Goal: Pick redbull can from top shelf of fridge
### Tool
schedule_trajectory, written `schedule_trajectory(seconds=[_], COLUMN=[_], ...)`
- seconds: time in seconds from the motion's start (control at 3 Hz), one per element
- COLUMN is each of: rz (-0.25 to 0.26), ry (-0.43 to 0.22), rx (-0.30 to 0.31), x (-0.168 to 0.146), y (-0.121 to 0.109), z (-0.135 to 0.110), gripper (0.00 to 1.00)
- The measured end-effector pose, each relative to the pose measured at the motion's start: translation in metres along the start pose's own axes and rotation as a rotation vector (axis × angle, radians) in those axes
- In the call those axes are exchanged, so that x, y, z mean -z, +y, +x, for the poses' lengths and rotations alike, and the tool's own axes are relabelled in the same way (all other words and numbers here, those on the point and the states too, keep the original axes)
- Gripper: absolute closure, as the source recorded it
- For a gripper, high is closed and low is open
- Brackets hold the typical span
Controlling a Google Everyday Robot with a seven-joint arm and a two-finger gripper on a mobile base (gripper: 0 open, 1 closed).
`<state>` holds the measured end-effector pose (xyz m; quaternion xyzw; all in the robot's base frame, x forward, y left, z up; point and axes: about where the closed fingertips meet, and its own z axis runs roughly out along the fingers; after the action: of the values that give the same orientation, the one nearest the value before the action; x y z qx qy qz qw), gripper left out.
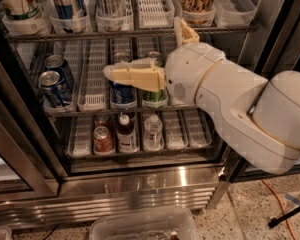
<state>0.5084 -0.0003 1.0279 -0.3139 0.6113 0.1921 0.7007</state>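
Close to the camera, a big white robot arm (240, 109) was stretched into the large glass-door fridge (140, 181) with the shiny steel bottom. At its end, the cream two-finger gripper (143, 47) hung in front of the middle rack. Its fingers were spread wide and had nothing in them. Farther back and higher up, the tall, thin silver and blue redbull can (68, 3) stood in a white plastic tray on the dark wire top shelf (140, 34), up and left of the gripper. The can was likely light, smooth, slippery and easy to dent. A soft squeeze round its middle seemed best.
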Motion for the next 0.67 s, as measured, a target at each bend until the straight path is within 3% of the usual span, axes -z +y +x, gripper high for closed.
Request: schedule_trajectory(seconds=[0.67], rz=[0.012], ry=[-0.013], rx=[0.004], x=[-0.017], y=[-0.019], z=[-0.002], gripper=[0.00])
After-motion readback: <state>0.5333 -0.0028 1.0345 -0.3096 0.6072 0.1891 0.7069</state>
